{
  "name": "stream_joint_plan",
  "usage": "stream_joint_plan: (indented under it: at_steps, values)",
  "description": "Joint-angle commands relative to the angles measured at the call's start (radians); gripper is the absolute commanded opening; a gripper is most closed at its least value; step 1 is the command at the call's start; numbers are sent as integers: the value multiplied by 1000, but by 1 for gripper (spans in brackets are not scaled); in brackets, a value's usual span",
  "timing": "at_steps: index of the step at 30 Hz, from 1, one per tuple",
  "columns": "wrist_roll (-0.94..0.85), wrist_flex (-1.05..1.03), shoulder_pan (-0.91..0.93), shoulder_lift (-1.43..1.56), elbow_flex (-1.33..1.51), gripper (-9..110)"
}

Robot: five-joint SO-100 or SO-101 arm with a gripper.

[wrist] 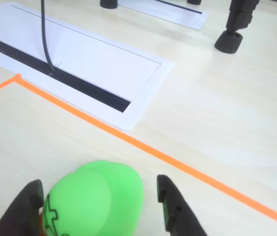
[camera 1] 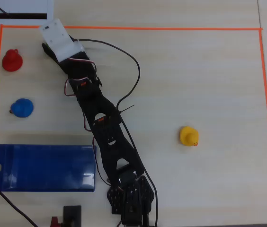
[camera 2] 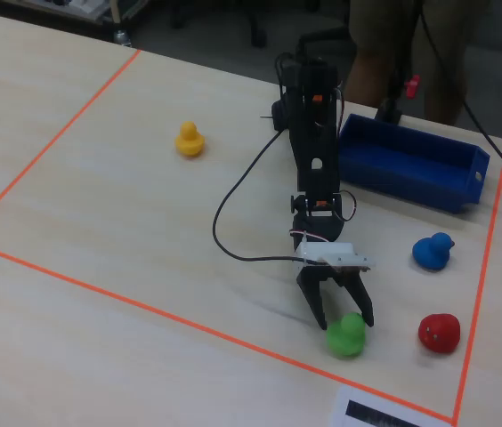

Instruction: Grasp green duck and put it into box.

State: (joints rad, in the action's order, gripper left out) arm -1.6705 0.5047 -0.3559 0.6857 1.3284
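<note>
I see my arm (camera 2: pixel 315 169) stretched low across the pale wooden table (camera 2: pixel 126 231), its gripper (camera 2: pixel 342 316) lowered over the green duck (camera 2: pixel 346 335) near the orange tape line (camera 2: pixel 144 307) at the front of the fixed view. In the wrist view the duck (wrist: pixel 96 204) sits between the two black fingers (wrist: pixel 170 204), which stand wide on either side of it with a sliver of table showing next to each (I cannot tell from here whether either pad is touching it). The duck rests on the table inside the taped rectangle, close to the corner by the white panel (wrist: pixel 79 64) with its dark slot.

From overhead the green duck is hidden under the arm's white wrist block (camera 1: pixel 60 40), which lies near the top left corner of the tape. The box (camera 1: pixel 46 168), a dark-blue tray, sits at the lower left of that view, well apart from the gripper end of the arm and just beside the arm's base (camera 1: pixel 129 196). In the fixed view the same box (camera 2: pixel 411 169) stands behind the arm to the right.

Three other ducks stand loose on the table: a red duck (camera 2: pixel 439 332) just to the right of the green one, a blue duck (camera 2: pixel 432 252) between the red duck and the box, and a yellow duck (camera 2: pixel 189 140) well apart on the far left.
</note>
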Motion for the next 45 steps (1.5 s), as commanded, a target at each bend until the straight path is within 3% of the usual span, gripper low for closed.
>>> stream_joint_plan:
  at_steps: [1, 13, 21, 31, 35, 37, 41, 45]
  values:
    - [23, 8, -8, 21, -28, 30]
    - [83, -40, -48, 43, -11, 25]
    - [95, -64, -44, 29, -37, 0]
    - [138, -11, -43, 41, -9, 0]
    - [209, -26, -40, 189, 81, 0]
    - [282, -163, -40, 337, 124, 0]
    - [495, -727, -51, 615, 25, 0]
    - [589, -1112, -78, 779, -64, 0]
